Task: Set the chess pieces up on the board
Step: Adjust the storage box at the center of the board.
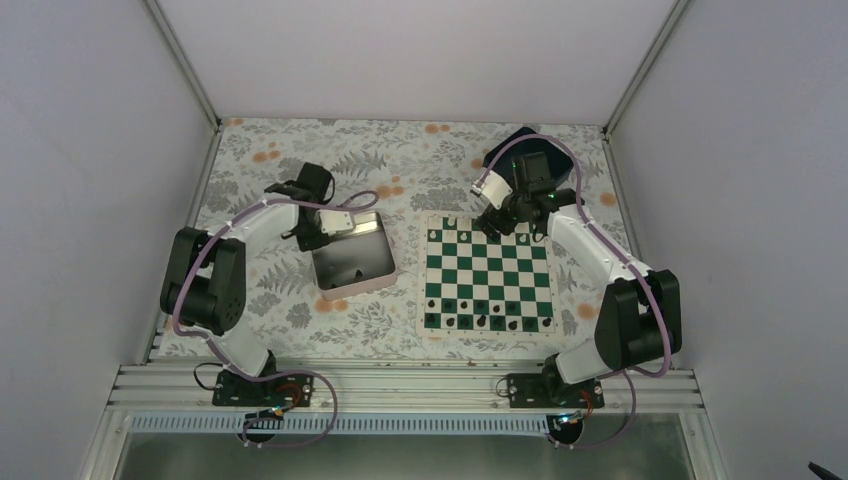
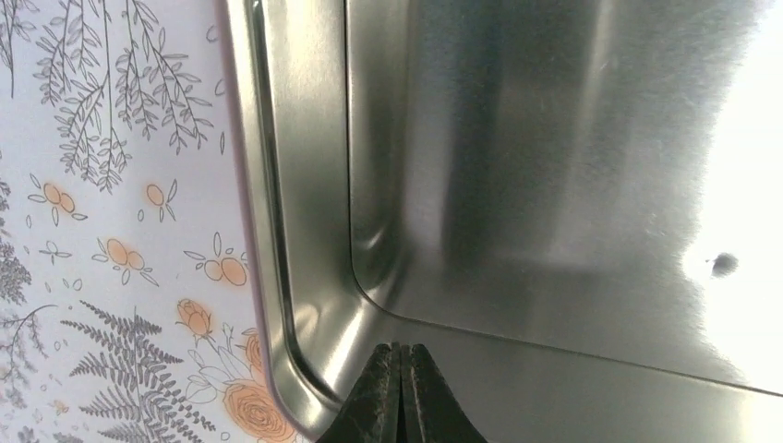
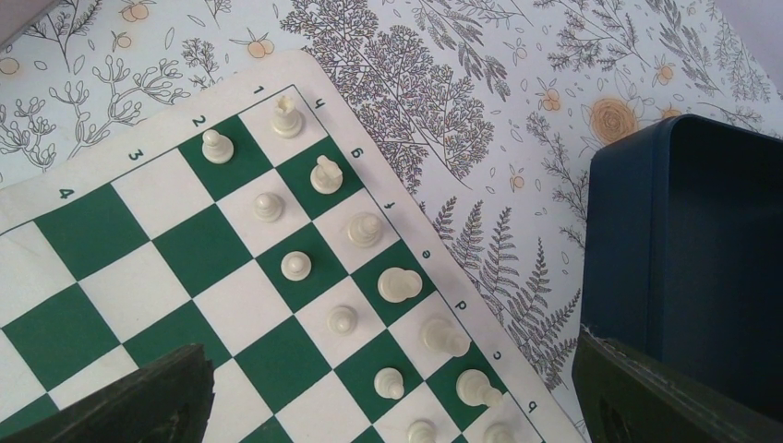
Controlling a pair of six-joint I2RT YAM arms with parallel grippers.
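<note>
Bench seen from above: the green and white board lies right of centre, with the black chess pieces lined up along its two near rows, a few squares there looking bare. A silver tin sits to its left, apart from it. The left end effector hangs at the tin's far left corner, and the right end effector hovers over the board's far edge, in front of a dark blue bin. Left wrist view: the fingers are pressed together and hold nothing, just above the tin's inner corner; one small dark speck, probably a black piece, lies on the tin floor well to the side. Right wrist view: the jaws stand wide and empty above two rows of white pieces. The step in hand seems to be shifting the tin to the left; next the left end effector must stay shut and move it further left.
</note>
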